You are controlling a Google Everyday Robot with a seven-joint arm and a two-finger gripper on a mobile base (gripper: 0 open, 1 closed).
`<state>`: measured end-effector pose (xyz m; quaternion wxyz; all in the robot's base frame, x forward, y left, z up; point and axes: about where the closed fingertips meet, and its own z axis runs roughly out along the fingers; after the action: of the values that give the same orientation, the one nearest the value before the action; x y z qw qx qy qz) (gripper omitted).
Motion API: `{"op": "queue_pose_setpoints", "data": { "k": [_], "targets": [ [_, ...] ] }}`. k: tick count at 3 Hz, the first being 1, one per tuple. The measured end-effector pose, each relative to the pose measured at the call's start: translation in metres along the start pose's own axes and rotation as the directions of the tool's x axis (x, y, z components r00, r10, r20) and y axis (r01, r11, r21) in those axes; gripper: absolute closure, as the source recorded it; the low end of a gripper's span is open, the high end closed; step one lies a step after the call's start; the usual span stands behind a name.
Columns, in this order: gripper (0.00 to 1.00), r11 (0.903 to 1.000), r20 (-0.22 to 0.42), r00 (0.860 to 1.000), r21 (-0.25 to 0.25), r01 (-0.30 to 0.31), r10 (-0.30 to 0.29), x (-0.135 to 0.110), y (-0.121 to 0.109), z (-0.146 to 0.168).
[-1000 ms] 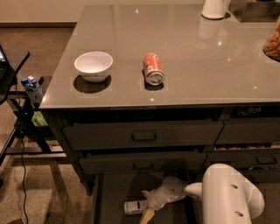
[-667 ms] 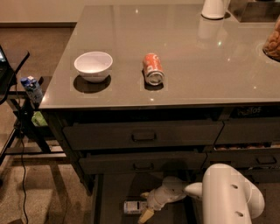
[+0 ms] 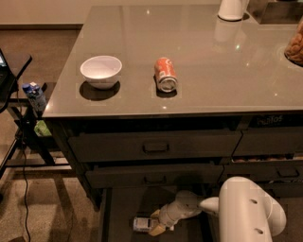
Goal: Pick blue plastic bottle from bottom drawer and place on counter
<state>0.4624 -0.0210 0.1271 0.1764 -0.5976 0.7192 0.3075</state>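
The blue plastic bottle (image 3: pixel 141 223) lies on its side on the floor of the open bottom drawer (image 3: pixel 120 208), below the two drawers with recessed handles. My gripper (image 3: pixel 155 227) is down in the drawer at the bottle's right end, touching or nearly touching it. The white arm (image 3: pixel 246 210) reaches in from the lower right. The glossy grey-brown counter (image 3: pixel 213 71) spans the top of the cabinets.
On the counter stand a white bowl (image 3: pixel 101 71), an orange soda can (image 3: pixel 165 74) lying on its side, a white jug (image 3: pixel 232 9) at the back and a jar (image 3: pixel 296 45) at the right edge. A blue-capped bottle (image 3: pixel 34 96) sits on a dark stand at the left.
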Motion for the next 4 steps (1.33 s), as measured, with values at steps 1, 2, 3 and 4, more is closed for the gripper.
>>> {"op": "queue_pose_setpoints", "data": {
  "k": [1,2,3,4],
  "targets": [
    [0.89,1.0000,0.000,1.000,0.000,0.000,0.000,0.000,0.000,0.000],
    [1.00,1.0000,0.000,1.000,0.000,0.000,0.000,0.000,0.000,0.000],
    [1.00,0.9997,-0.005,1.000,0.013,-0.018,0.018,-0.002,0.005,-0.005],
    [1.00,0.9972,-0.013,0.999,0.054,-0.051,0.052,-0.004,0.010,-0.021]
  ]
}}
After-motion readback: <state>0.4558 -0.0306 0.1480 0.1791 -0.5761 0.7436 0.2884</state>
